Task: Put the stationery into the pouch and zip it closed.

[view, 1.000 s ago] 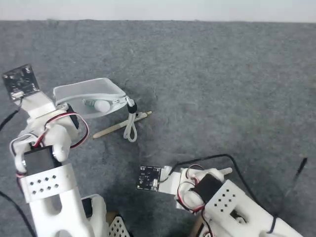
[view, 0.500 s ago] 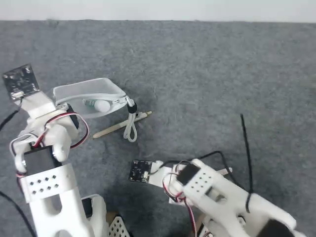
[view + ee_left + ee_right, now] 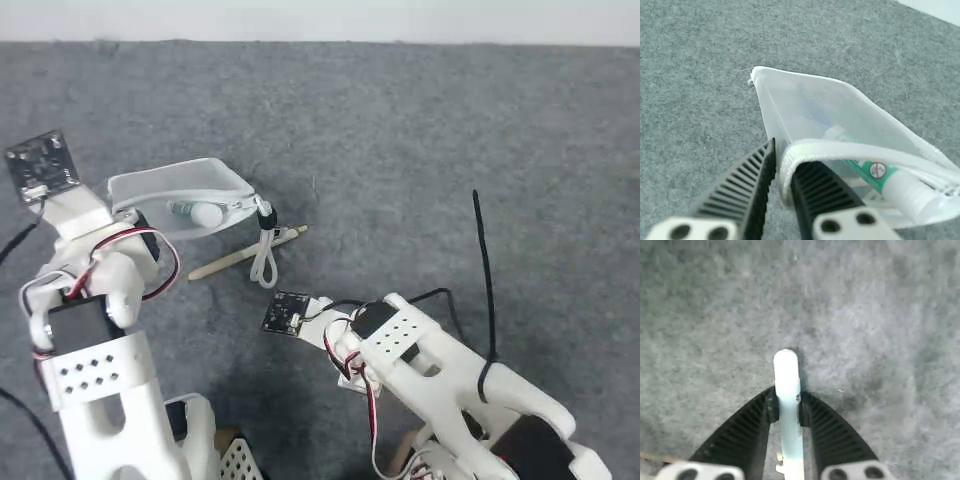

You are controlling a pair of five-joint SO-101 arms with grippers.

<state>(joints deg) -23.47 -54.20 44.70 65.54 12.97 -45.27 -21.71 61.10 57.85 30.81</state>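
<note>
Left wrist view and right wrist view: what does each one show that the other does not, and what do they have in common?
Particular to the left wrist view: the left gripper shut on the rim of the white mesh pouch, with a green-labelled tube inside. Particular to the right wrist view: the right gripper shut on a pale pen-like stick. Common to both: the grey felt-like table surface.

left arm (image 3: 95, 330) stretched forward, jaws pinched, right arm (image 3: 430, 365) low, jaws clamped
</note>
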